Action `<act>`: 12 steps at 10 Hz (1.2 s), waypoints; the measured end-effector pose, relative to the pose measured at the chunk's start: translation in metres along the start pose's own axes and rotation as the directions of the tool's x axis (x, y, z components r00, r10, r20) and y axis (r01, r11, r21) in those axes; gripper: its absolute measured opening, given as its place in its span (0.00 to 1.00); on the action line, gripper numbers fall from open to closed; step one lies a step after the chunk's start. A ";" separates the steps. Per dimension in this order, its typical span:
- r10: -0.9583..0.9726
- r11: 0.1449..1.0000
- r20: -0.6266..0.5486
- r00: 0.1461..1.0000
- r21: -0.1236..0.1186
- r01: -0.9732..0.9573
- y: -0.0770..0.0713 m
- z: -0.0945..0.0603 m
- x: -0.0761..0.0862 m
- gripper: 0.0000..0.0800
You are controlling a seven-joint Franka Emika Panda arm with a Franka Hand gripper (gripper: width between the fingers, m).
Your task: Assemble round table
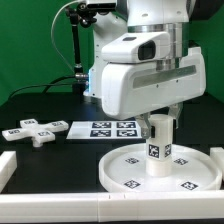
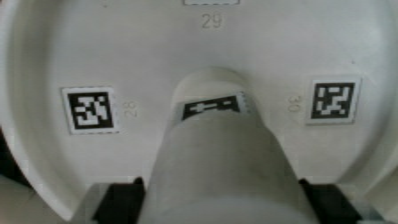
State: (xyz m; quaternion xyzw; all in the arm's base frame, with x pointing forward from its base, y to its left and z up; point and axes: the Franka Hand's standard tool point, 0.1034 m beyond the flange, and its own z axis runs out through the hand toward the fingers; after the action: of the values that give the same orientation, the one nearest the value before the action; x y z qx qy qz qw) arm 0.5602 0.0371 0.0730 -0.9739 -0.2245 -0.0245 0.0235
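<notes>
Holds jaws closed on the cylinder leg [image 1: 160, 145], upright at the centre of the round disc [image 1: 112, 170], lower right of the exterior frame. Appears to be seating the leg in the disc; cannot confirm it is fully home. Calls next for a steady twist, then fetching the cross-shaped base [image 1: 33, 131] at mid left.

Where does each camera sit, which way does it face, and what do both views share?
Exterior view: off the arm, looking slightly down across the table at the arm and the round disc; cross-shaped base and marker board lie toward the exterior view's left.
Wrist view: on the wrist, looking down along the leg onto the disc; of the robot only the pincer pads show.
Shared: the upright leg on the disc, gripped by the pincer.
</notes>
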 end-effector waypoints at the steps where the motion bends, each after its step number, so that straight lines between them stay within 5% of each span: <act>1: 0.128 0.992 -0.002 0.992 0.006 -0.128 0.000 0.000 0.000 0.51; 8: 0.550 0.835 -0.002 0.835 0.015 -0.550 0.001 0.001 -0.001 0.51; 12: 0.867 0.498 0.015 0.499 0.029 -0.866 -0.002 0.002 -0.001 0.51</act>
State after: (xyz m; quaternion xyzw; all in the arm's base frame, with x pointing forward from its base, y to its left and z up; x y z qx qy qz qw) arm 0.5591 0.0383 0.0710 -0.9549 0.2928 -0.0066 0.0488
